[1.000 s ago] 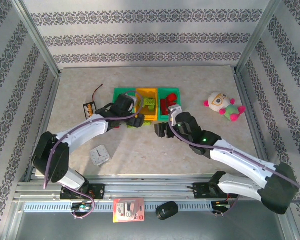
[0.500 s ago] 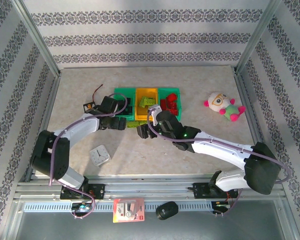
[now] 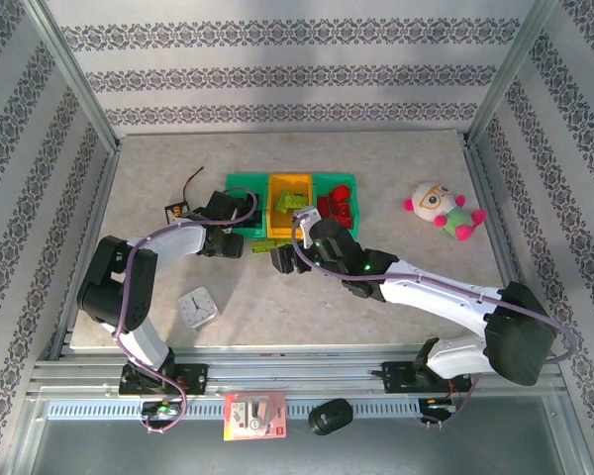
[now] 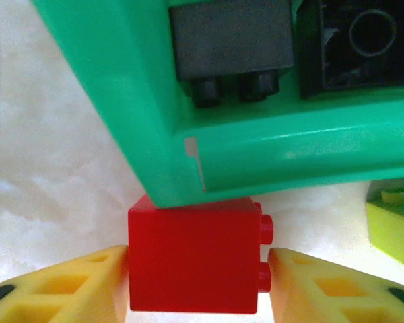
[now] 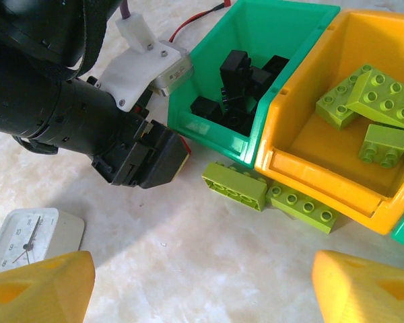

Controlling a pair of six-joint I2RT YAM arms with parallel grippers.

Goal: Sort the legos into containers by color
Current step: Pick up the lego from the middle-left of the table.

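Note:
My left gripper point(image 4: 198, 282) is closing on a red lego point(image 4: 192, 256) that lies on the table against the front corner of the left teal container point(image 4: 141, 101), which holds black legos point(image 4: 229, 40). In the right wrist view my right gripper point(image 5: 202, 282) hangs open over bare table, short of two lime legos point(image 5: 234, 186) lying in front of the orange-yellow container point(image 5: 310, 175), which holds more lime legos. From above, the containers point(image 3: 289, 183) stand in a row, with red legos in the right one point(image 3: 342, 181). The left gripper point(image 3: 238, 243) and right gripper point(image 3: 282, 259) are close together.
A white square clock point(image 3: 197, 307) lies near the front left. A black battery holder point(image 3: 176, 211) with wires sits left of the containers. A plush toy point(image 3: 441, 210) lies at the right. Patterned walls close in the table.
The left jaws are closing from wide open onto the red lego. The right arm swung left to the front of the containers earlier and has since held still.

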